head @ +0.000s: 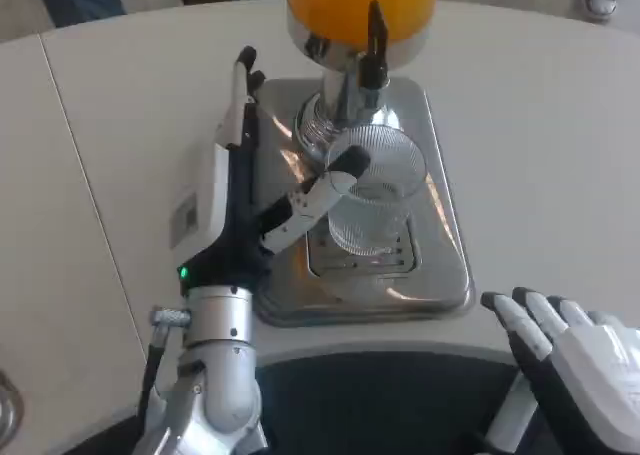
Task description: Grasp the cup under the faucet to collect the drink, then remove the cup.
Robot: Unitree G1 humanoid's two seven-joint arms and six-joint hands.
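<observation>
So my left hand (235, 190) is sitting just left of center in the frame, fingers pointing up toward the top and spread wide, and my thumb (315, 190) is reaching right so its tip is above the cup (372, 190). Nothing's actually gripped yet as far as I can tell, the hand is open. The cup is standing upright, right of my palm, in the middle of the frame on the shiny drip tray (445, 265), directly below the black faucet (375, 45) of the orange drink dispenser (360, 0). My right hand (570, 360) is hanging out at the lower right, fingers loosely apart, holding nothing, well away from the cup. So the left is clearly nearer, and I'm guessing it needs to slide right and wrap around.
</observation>
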